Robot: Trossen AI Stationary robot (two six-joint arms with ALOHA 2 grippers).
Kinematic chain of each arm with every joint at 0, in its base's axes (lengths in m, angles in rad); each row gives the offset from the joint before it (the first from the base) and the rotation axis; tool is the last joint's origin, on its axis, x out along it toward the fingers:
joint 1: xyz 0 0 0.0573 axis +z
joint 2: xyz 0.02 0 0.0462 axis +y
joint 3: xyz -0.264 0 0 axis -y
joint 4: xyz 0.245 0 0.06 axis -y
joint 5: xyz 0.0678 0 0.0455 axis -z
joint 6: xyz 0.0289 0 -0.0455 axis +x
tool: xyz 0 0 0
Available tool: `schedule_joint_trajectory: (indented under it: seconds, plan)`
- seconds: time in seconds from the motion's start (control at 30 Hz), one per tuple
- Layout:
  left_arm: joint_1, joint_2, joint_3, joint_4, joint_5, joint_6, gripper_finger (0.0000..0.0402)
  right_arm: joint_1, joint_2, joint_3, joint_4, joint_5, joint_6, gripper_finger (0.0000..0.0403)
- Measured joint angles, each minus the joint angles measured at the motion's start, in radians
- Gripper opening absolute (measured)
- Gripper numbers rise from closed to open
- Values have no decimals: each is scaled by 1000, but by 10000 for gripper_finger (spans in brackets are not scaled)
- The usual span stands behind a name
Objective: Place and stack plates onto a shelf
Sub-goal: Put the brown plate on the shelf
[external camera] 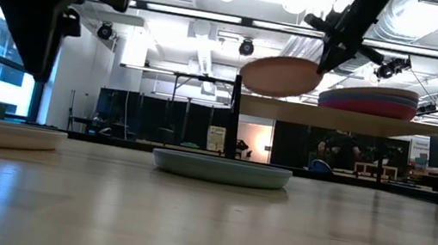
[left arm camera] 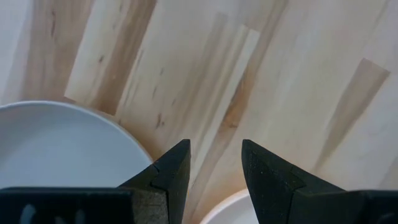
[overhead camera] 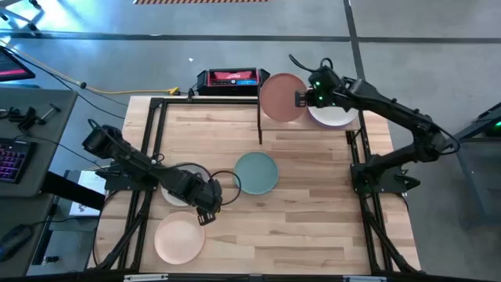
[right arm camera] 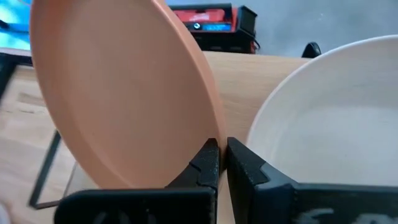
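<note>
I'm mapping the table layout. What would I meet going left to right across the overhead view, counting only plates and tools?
Peach-pink plate → left tool, open over the tabletop → teal green plate → terracotta brown plate, held at its rim → right tool, shut on it → cream plate topping the stack.

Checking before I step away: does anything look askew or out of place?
Only the brown plate: the right gripper holds it by the rim, tilted, above the shelf beside the stack, not yet set down. Nothing looks spilled or damaged.
</note>
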Motion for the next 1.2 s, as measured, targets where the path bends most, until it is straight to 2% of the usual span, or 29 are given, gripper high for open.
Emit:
schedule_joint_trajectory:
  seconds: [0.4,1.2]
  plan:
    - [27,0,0,1,0,27,133,0,69,0,0,-13,0,0]
    - [28,0,0,1,-3,34,133,-52,70,0,-10,-15,19,0]
